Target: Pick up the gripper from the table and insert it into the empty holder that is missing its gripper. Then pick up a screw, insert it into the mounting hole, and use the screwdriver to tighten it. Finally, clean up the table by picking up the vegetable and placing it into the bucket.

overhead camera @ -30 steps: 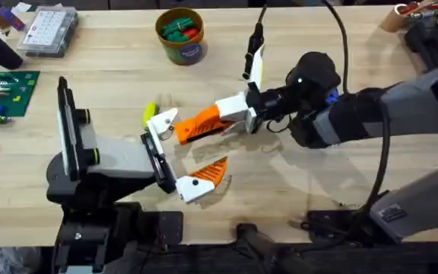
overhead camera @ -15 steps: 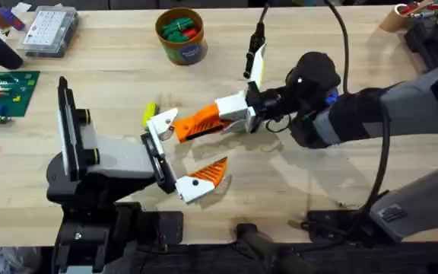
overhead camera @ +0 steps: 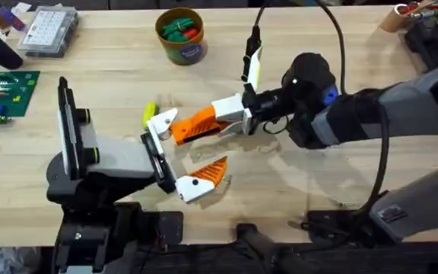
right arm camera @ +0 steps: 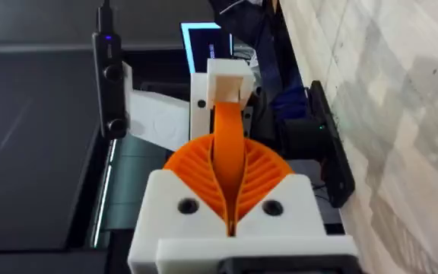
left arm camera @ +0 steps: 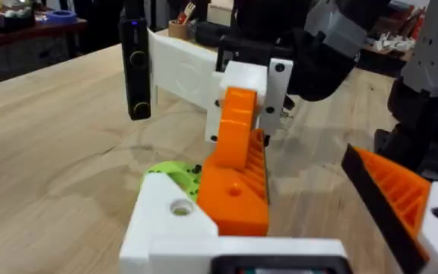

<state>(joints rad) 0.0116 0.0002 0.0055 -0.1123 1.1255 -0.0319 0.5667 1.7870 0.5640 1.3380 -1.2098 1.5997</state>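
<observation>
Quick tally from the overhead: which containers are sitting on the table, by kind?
Bucket: 1
Tan cup: 1
Clear box: 1
Total: 3

Right pincer [overhead camera: 204,125] clamped, arm outstretched

Pinched in the right gripper [overhead camera: 238,116], the gripper [overhead camera: 196,124] looks matt ribbed orange plastic, above the pale, smooth-grained wooden table [overhead camera: 303,183].
</observation>
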